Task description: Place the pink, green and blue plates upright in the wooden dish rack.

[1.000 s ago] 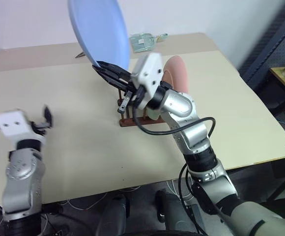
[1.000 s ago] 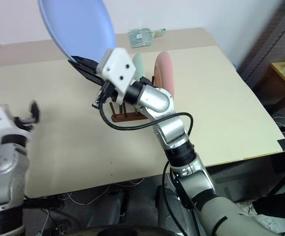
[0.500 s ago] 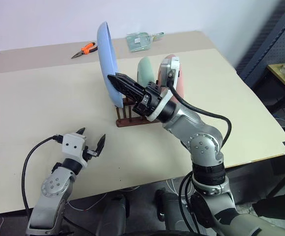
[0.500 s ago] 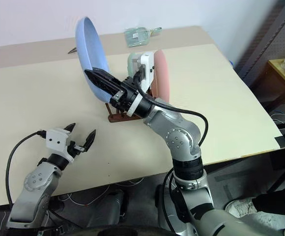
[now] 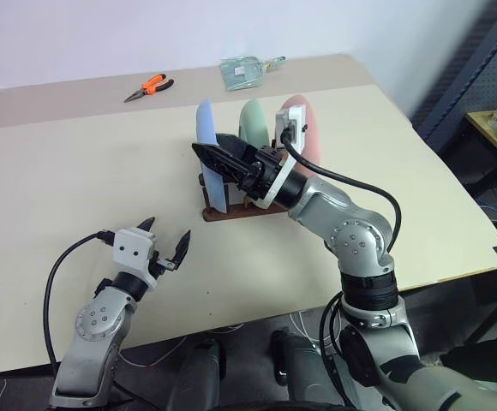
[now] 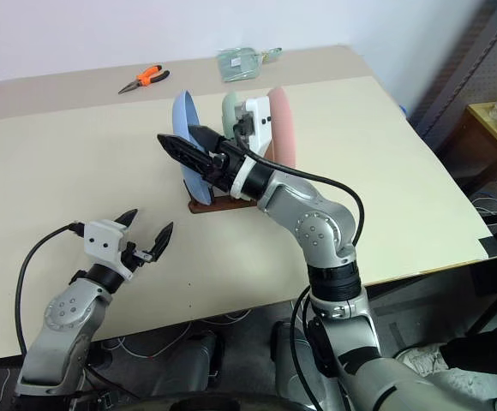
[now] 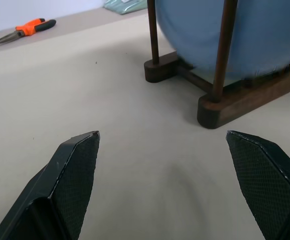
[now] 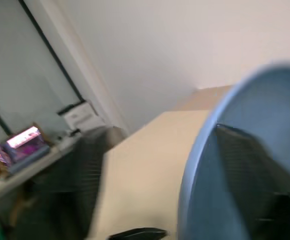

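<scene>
Blue plate (image 5: 207, 154) is standing upright in the rack (image 5: 240, 210) mid-table beside green (image 5: 253, 122) and pink (image 5: 304, 128), right gripper (image 6: 184, 145) straddling its rim jaws spread, left gripper (image 5: 164, 248) hovering wide open near the front edge.

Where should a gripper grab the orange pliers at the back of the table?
Probably across the orange handles, coming straight down from above. The orange pliers lie flat on the table with nothing beside them, and the handles are the widest part; the dark nose is thin.

Matte plastic blue plate (image 7: 235, 35) stands in dark smooth wooden rack (image 7: 245, 97).
</scene>
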